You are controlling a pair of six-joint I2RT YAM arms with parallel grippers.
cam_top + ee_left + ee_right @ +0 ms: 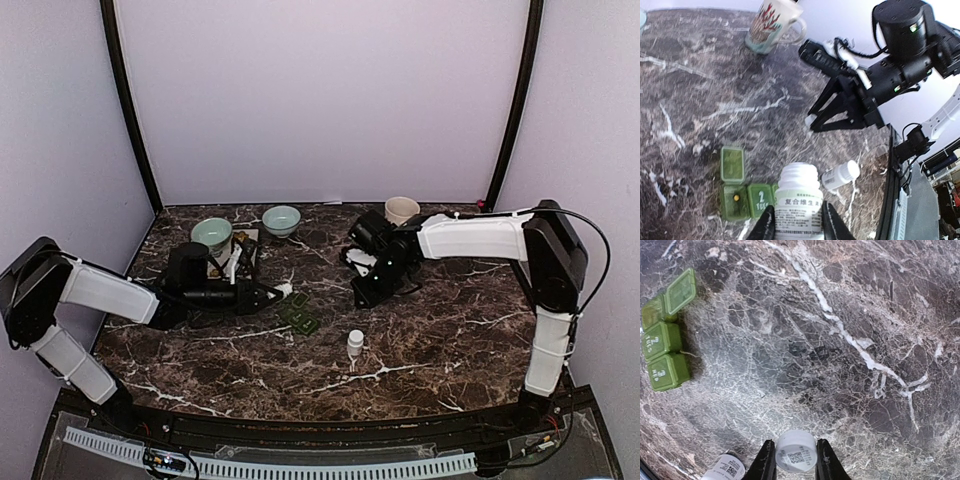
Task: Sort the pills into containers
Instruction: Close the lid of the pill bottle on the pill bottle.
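Observation:
The containers [300,316] are a row of small dark green lidded compartments lying mid-table. In the left wrist view the containers [740,195] have one lid flipped open, and a yellow pill [736,198] lies in that compartment. My left gripper [275,293] is shut on an uncapped white pill bottle [799,197], tilted just above the containers' far end. To their right, my right gripper [362,296] hangs shut on a white bottle cap [796,452]. The containers [665,347] show at the left edge of the right wrist view.
A small capped white bottle [355,343] stands in front of the containers, also seen as the small bottle [840,175]. Two pale teal bowls [212,233] [281,219] and a cream mug [401,210] stand at the back. The table's right edge [890,165] is far off.

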